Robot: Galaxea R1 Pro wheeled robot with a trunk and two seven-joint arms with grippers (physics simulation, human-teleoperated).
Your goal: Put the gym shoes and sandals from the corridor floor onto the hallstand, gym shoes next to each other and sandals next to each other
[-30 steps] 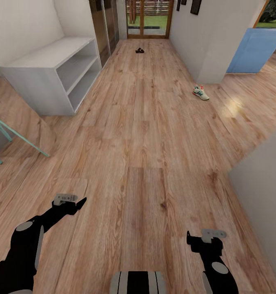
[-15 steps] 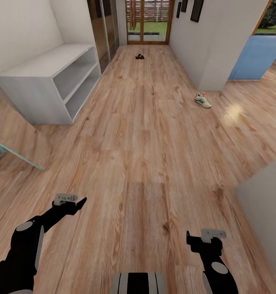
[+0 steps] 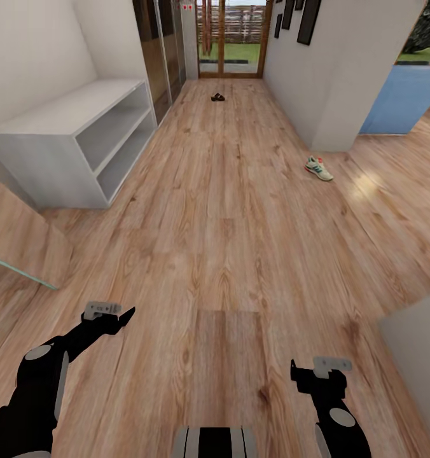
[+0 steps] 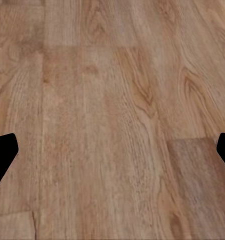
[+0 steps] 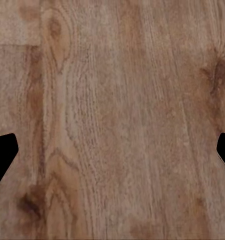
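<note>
Corridor floor (image 3: 228,210) of light wood-grain planks runs ahead of you to a glazed door (image 3: 231,38) at the far end.

Rack (image 3: 75,143): pale grey-white unit against the left wall, flat top, two open shelf slots facing the corridor. You can see nothing on its top; the slots' insides are partly hidden.

Gym shoe (image 3: 319,168): one cream-white sneaker with green stripes, on the floor at the right side of the corridor, just beside the corner of the white wall (image 3: 329,70), well apart from the rack.

Sandals (image 3: 217,97): small dark shape on the floor at the far end, near the glazed door and roughly mid-corridor; too small to tell whether it is one sandal or two.

Left gripper (image 3: 123,317): held low over bare floor at your near left. In the left wrist view its two dark fingertips (image 4: 2,155) sit at opposite edges, spread wide with only planks between; released, grasping nothing.

Right gripper (image 3: 298,375): held low over bare floor at your near right. In the right wrist view its fingertips (image 5: 2,155) likewise stand far apart over planks; released, grasping nothing.

Blue panel (image 3: 402,98): beyond the white wall, far right.

Picture frames (image 3: 307,19): dark, on the right wall.
</note>
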